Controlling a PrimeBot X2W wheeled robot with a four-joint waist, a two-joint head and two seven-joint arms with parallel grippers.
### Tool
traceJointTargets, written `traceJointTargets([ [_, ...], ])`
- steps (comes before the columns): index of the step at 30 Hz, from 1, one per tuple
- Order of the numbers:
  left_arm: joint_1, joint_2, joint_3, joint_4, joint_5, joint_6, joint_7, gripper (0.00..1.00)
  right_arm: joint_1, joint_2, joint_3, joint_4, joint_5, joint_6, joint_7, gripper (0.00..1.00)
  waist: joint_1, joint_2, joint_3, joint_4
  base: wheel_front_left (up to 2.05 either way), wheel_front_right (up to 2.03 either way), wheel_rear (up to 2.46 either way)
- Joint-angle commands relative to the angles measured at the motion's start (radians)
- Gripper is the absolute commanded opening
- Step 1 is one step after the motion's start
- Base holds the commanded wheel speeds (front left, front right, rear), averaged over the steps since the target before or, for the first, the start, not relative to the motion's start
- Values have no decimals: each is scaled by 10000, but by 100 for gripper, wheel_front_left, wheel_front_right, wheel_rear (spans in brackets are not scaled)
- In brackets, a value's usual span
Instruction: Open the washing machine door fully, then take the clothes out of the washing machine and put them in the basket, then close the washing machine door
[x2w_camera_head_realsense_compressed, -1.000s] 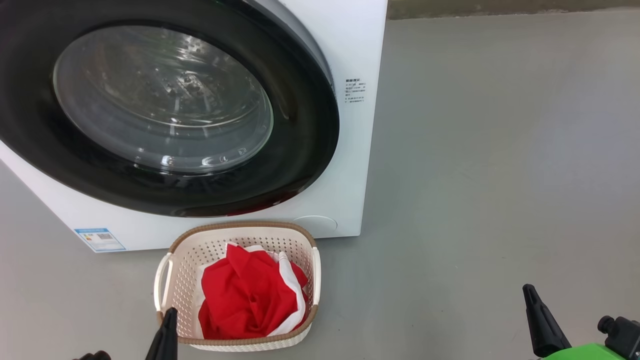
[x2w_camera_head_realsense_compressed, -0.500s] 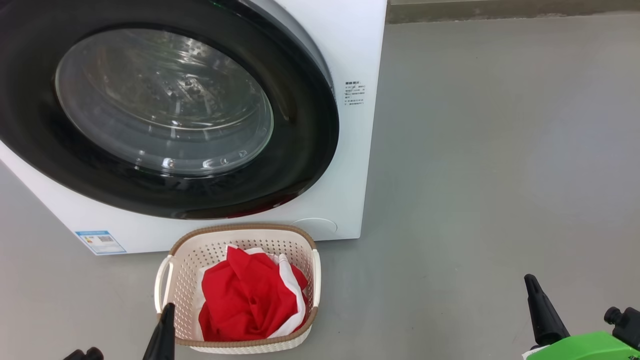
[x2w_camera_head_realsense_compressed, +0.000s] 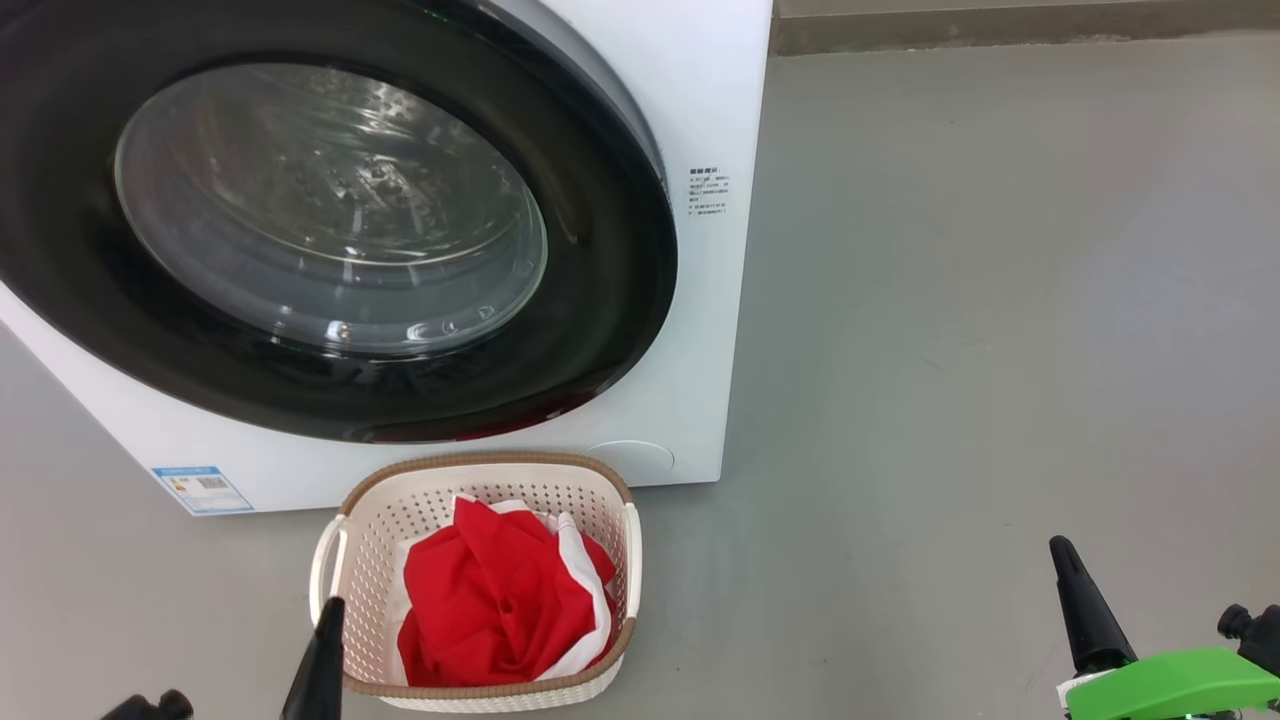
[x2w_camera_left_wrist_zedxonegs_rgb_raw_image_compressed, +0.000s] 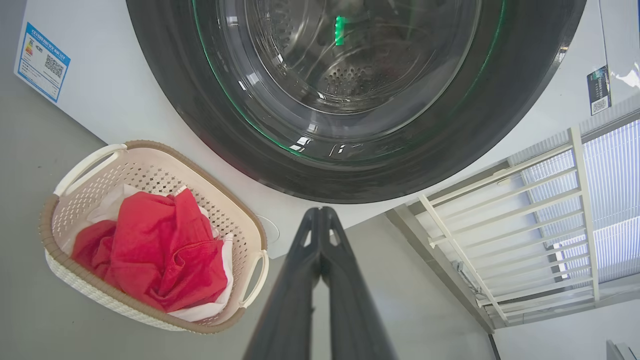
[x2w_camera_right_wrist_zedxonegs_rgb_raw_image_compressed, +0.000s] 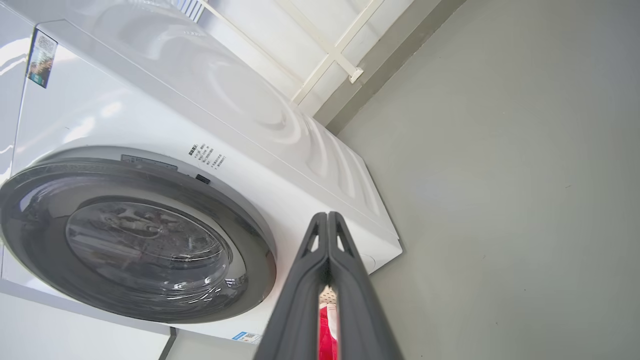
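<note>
Grey floor (x2w_camera_head_realsense_compressed: 950, 350) under washing machine (x2w_camera_head_realsense_compressed: 722, 100) and basket (x2w_camera_head_realsense_compressed: 372, 545), seemingly just apart

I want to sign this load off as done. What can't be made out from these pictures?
- Inside the drum: head view, glare on the washing machine door glass hides much of it.
- Bottom of the basket: head view, covered by the clothes.
- Printed label on the washing machine: head view, too small to read.
- Door's left side: head view, cut off by the left edge.
</note>
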Motion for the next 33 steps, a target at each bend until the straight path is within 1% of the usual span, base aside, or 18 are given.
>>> traceJointTargets([
  [1, -413, 145, 259, -222, -224, -38, 63, 0, -431, -124, 22, -223, 222, -6, 57, 0, -1, 0, -6, 0, 0, 0, 0],
  [33, -792, 134, 589, -233, -3492, -56, 986, 0, -1074, -54, -170, -178, 3404, -9, 999, 0, -1, 0, -199, -14, 0, 0, 0],
])
